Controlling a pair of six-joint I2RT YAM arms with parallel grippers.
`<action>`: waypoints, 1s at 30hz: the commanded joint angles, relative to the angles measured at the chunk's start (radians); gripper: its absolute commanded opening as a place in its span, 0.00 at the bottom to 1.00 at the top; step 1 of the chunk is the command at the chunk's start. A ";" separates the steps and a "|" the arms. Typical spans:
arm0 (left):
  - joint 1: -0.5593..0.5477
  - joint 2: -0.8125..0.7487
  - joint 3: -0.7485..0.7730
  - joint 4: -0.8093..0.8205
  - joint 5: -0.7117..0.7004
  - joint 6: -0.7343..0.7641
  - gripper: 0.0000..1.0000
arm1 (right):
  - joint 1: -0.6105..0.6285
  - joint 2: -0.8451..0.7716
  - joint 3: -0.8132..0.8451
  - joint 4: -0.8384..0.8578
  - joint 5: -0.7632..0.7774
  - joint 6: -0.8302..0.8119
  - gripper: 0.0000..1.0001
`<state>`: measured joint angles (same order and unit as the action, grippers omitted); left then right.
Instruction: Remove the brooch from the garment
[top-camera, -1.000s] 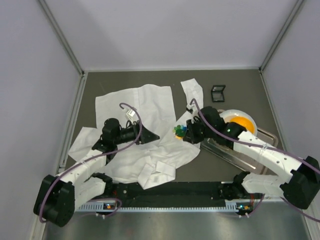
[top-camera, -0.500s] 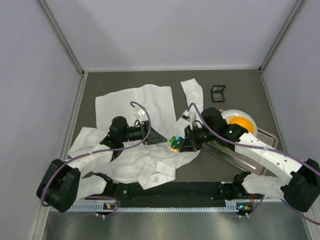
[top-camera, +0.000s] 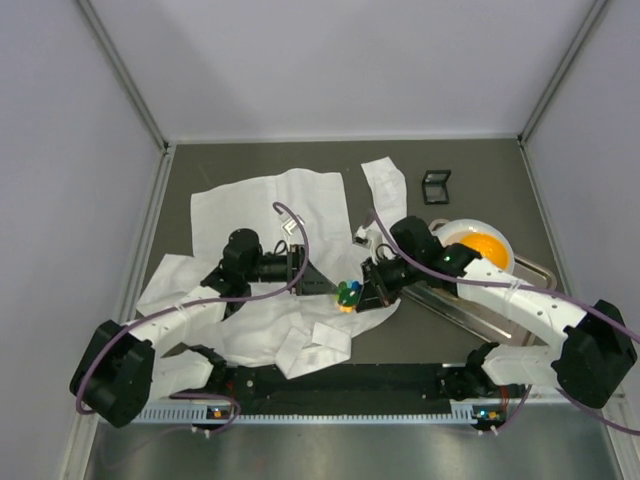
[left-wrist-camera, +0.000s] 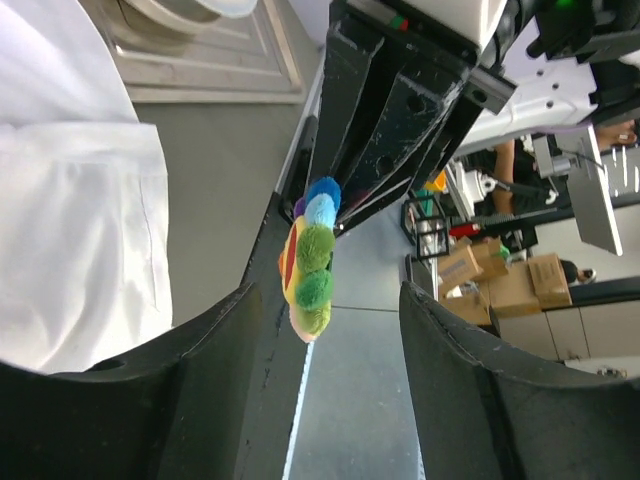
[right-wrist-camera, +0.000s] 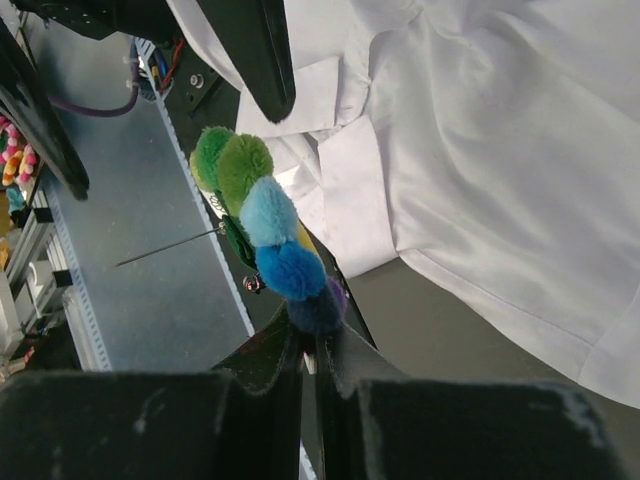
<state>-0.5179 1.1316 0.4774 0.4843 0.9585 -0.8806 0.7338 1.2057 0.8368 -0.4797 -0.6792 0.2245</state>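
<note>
The brooch (top-camera: 348, 294), a round pin of green, blue and yellow pompom petals, is pinched at its edge in my right gripper (top-camera: 368, 290), which is shut on it. In the right wrist view the brooch (right-wrist-camera: 265, 215) stands up from the shut gripper (right-wrist-camera: 315, 345), its thin needle sticking out bare to the left, clear of the cloth. The white shirt (top-camera: 270, 210) lies spread and creased on the table and shows in the right wrist view (right-wrist-camera: 480, 150). My left gripper (top-camera: 320, 283) is open and points at the brooch (left-wrist-camera: 310, 258), which hangs just ahead of its jaws (left-wrist-camera: 330, 300).
A metal tray (top-camera: 470, 310) lies at the right under the right arm, with a white bowl holding something orange (top-camera: 478, 243) behind it. A small black frame (top-camera: 436, 185) lies at the back right. The arms' base rail (top-camera: 340, 380) runs along the near edge.
My right gripper has carried the brooch left and toward the near edge. My left gripper has moved right, closing in on the brooch.
</note>
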 joint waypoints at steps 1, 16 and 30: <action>-0.039 0.020 0.050 -0.039 0.040 0.058 0.61 | 0.015 0.006 0.062 0.009 -0.016 -0.028 0.00; -0.087 0.132 0.104 -0.050 0.036 0.078 0.41 | 0.016 0.022 0.076 -0.013 -0.034 -0.051 0.00; -0.111 0.169 0.107 -0.046 0.022 0.077 0.13 | 0.033 0.022 0.079 -0.014 -0.029 -0.050 0.00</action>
<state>-0.6216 1.2934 0.5545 0.4030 0.9787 -0.8165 0.7528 1.2343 0.8658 -0.5205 -0.6899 0.1860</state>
